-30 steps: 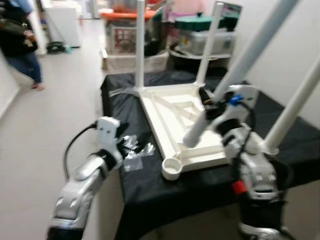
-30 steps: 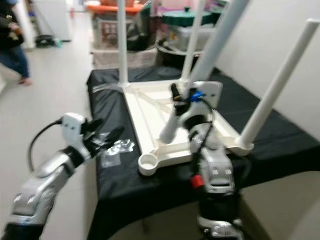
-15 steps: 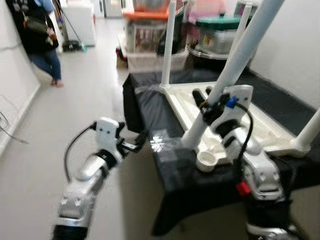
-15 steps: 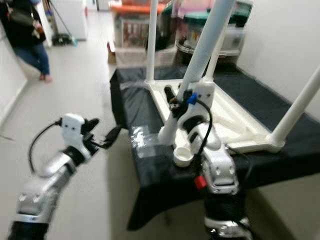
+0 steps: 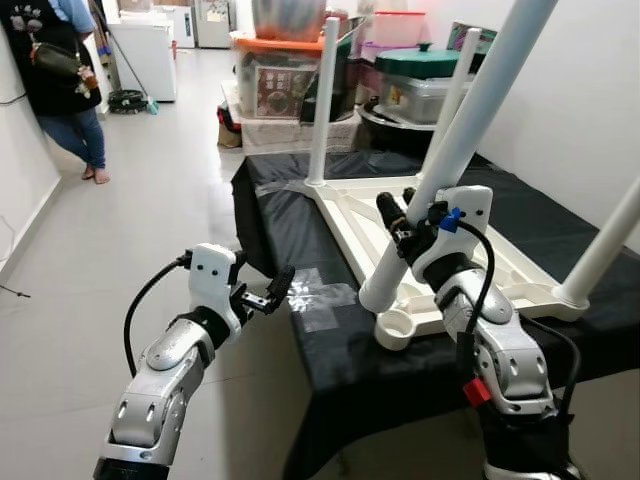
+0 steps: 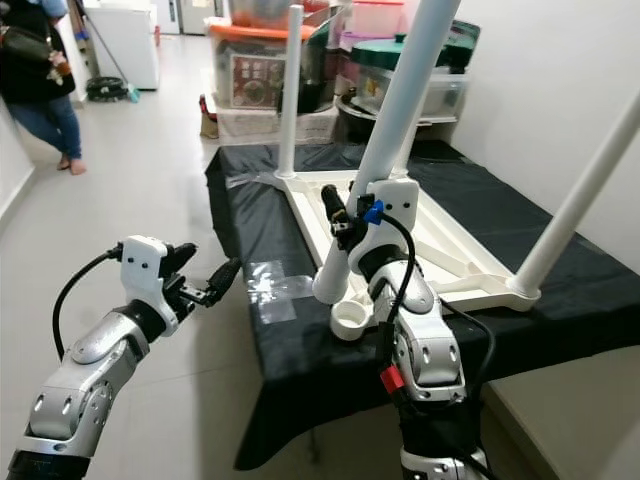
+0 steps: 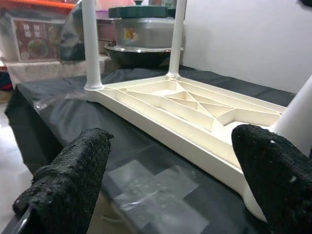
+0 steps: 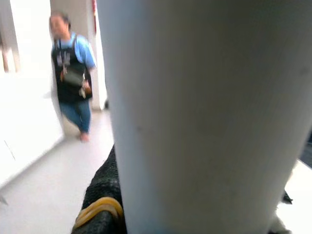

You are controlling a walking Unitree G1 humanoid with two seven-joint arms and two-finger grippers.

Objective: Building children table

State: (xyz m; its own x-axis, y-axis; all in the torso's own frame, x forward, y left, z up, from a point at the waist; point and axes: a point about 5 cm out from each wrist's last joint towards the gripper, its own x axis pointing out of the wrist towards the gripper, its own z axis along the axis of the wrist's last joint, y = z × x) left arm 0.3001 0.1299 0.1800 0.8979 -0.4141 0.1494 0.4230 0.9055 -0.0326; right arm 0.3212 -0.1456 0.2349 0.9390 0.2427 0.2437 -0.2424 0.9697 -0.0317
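Table top: the white table top (image 5: 470,245) lies upside down on the black-draped bench (image 5: 290,230), three legs already standing in its corners.
Loose leg: your right gripper (image 5: 405,222) is clamped round the fourth leg (image 5: 455,150), which is tilted, its foot end just above and beside the empty corner socket (image 5: 397,327).
Step in hand: bring the leg upright over the socket before you press; seating it at a slant will likely jam it.
Left gripper: your left gripper (image 5: 262,298) hangs spread and empty off the bench's left edge.
Room: the socket sits close to the bench edge; the open floor (image 5: 130,250) is to your left, a person (image 5: 55,80) stands well off, and storage boxes (image 5: 285,70) are behind the bench.
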